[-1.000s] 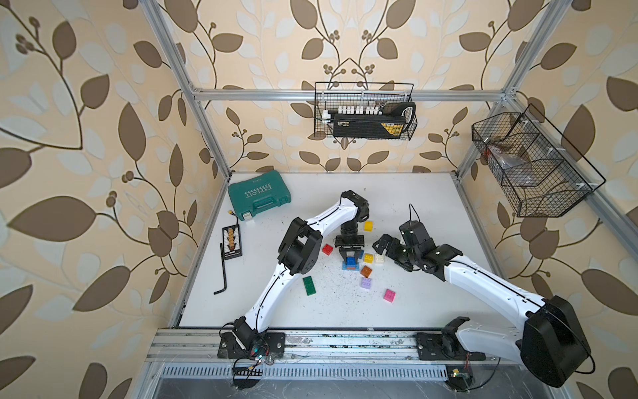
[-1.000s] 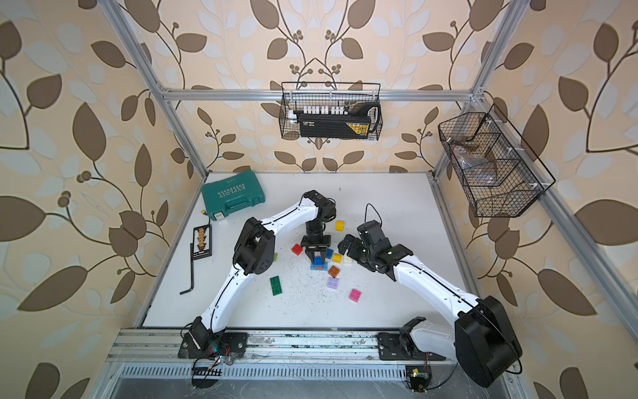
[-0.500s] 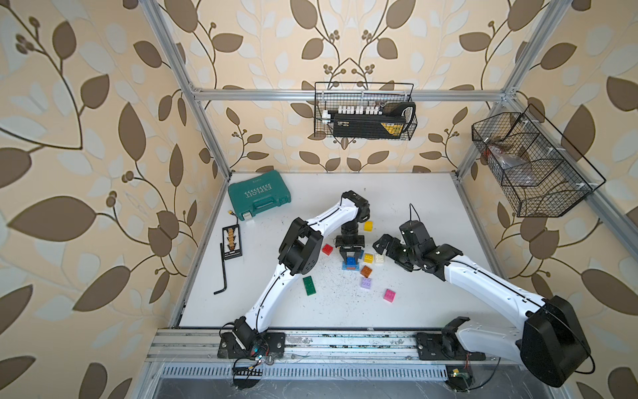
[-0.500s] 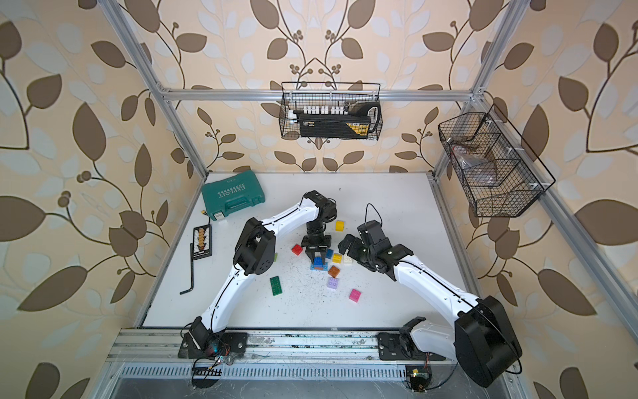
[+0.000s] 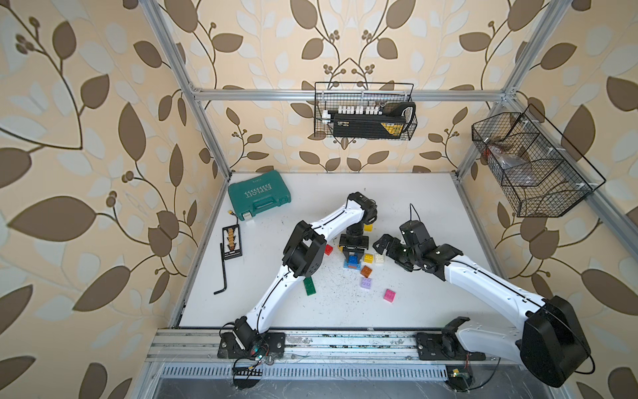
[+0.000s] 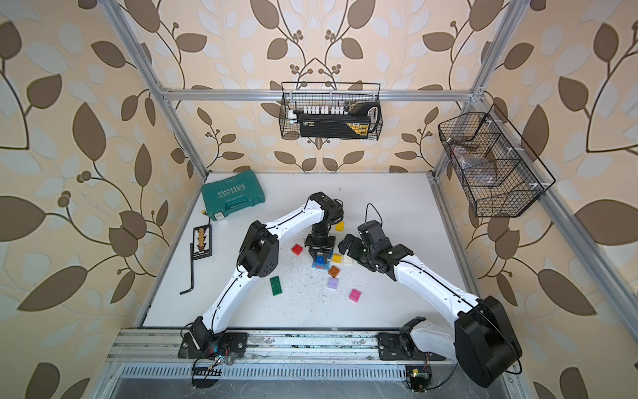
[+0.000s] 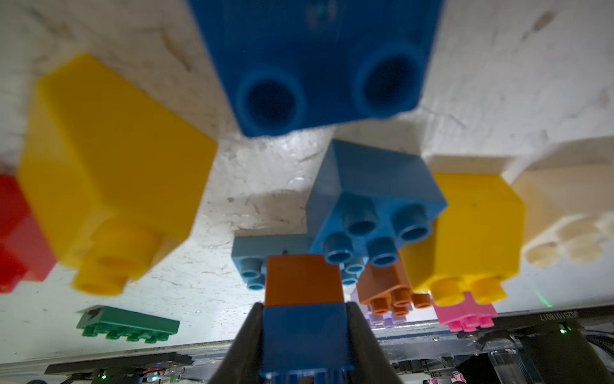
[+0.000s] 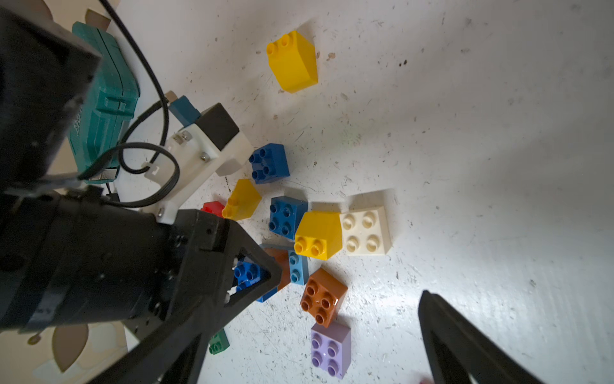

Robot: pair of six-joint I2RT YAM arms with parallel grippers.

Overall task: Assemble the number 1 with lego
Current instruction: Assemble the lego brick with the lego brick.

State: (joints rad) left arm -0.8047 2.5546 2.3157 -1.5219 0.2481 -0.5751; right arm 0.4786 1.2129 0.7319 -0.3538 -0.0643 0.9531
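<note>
The left gripper (image 7: 305, 320) is clamped on a dark blue brick (image 5: 353, 259) near the middle of the table (image 5: 431, 214). That brick sits on a brown brick (image 7: 304, 279), and the pair stands over a thin light-blue plate (image 7: 248, 256). Whether the brown one is pressed fully home on the plate's studs cannot be told. The right gripper (image 5: 390, 250) hangs with its jaws wide apart and empty, just beside a white brick (image 5: 379, 258) and a yellow brick (image 5: 368, 257). Nothing pins the plate, so the main risk is that a downward push landing slightly off the studs tips the little stack or skids the plate across the table. If the jaws part while the fit is loose, the blue brick may lift away with them or topple. The spot is crowded. Another blue brick (image 8: 287, 216) and the yellow one lie close against the plate, so any sideways drift could shove them. The two grippers are near enough to clash if the right one reaches in. The spare brown (image 5: 366, 271), lilac (image 5: 366, 284), pink (image 5: 389, 294) and green (image 5: 309, 286) bricks lie scattered towards the front edge.
</note>
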